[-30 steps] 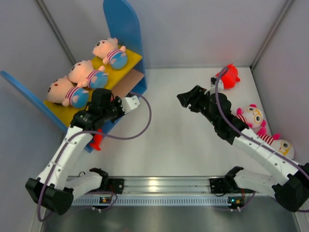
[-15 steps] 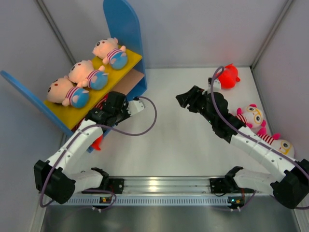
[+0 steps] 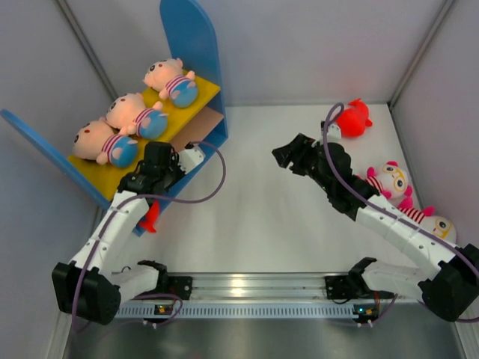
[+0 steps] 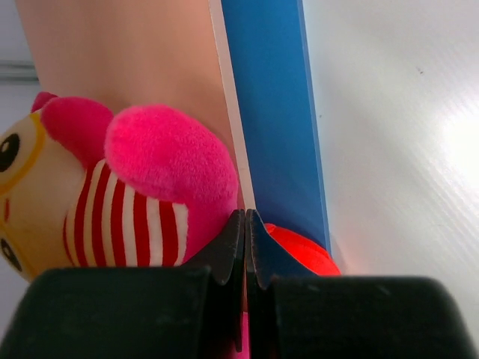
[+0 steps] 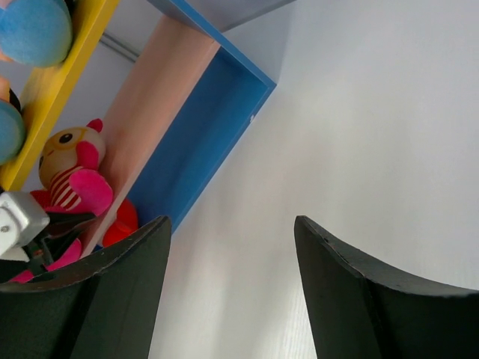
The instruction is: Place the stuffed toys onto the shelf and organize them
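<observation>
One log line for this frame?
left fingers: shut, beside white-faced toy on lower board | right fingers: open, empty | upper board: three toys

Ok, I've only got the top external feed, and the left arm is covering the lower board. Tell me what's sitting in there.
Observer: The left wrist view shows a pale-faced plush with a red-striped shirt and a pink limb, sitting on the tan lower board.
Operator: Give me the left end effector's state.
Observer: The left end effector has its fingertips pressed together, right beside that plush's pink limb.
Operator: Now the right one.
Observer: The right end effector is open with nothing between its fingers, and it faces the shelf.
</observation>
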`<state>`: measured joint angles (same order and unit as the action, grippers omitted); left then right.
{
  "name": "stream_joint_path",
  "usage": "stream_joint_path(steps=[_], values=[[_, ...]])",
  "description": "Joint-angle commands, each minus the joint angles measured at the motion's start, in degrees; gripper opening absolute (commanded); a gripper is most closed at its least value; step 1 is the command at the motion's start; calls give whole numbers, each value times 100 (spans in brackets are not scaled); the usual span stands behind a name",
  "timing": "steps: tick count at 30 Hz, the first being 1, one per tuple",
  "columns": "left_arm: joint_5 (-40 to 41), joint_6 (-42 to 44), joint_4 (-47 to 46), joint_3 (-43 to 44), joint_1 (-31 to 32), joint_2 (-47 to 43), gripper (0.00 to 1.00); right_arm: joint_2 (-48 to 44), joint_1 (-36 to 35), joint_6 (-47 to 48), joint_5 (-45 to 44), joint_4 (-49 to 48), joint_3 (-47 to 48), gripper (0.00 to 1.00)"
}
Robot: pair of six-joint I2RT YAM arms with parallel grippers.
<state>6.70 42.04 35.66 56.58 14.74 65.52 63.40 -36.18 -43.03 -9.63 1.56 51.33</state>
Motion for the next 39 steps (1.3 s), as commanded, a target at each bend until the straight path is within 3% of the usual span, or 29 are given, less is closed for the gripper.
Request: stream_joint_path(steps=[1, 5, 8, 12, 13, 16, 20, 25, 31, 35, 38, 39], values=[[-414, -100, -332, -33, -15, -390, 0, -117, 67, 189, -110, 2, 158, 68], [-957, -144, -253, 64, -6, -592, 0, -21, 409, 672, -83, 878, 543, 75], [-1223, -371, -174, 160, -6, -715, 2, 24, 1322, 1040, -21, 1924, 720, 77], [-1776, -767, 361, 389, -6, -698, 26, 146, 2525, 1691, -486, 2936, 721, 80], [-1856, -933, 432, 441, -6, -698, 40, 199, 2650, 1797, -792, 3286, 712, 82], [-2067, -1162, 635, 521, 2, -759, 53, 445, 3081, 2034, -1024, 3596, 580, 85], [-2120, -1190, 741, 521, 11, -865, 56, 516, 3809, 2122, -681, 3178, 28, 86], [-2076, -1111, 846, 512, 11, -883, 56, 463, 3865, 2983, 145, 2209, -325, 86], [-2278, -1260, 899, 609, 20, -891, 57, 1323, 3873, 3406, -161, 1830, -97, 85], [-2296, -1277, 952, 661, 20, -892, 57, 2000, 3882, 3257, -1145, 2453, 192, 82], [-2287, -1242, 1039, 723, 20, -883, 57, 1530, 3882, 3397, -1191, 2376, 45, 82], [-2305, -1216, 1057, 749, 29, -865, 57, 1309, 3882, 3536, -764, 2227, -35, 83]])
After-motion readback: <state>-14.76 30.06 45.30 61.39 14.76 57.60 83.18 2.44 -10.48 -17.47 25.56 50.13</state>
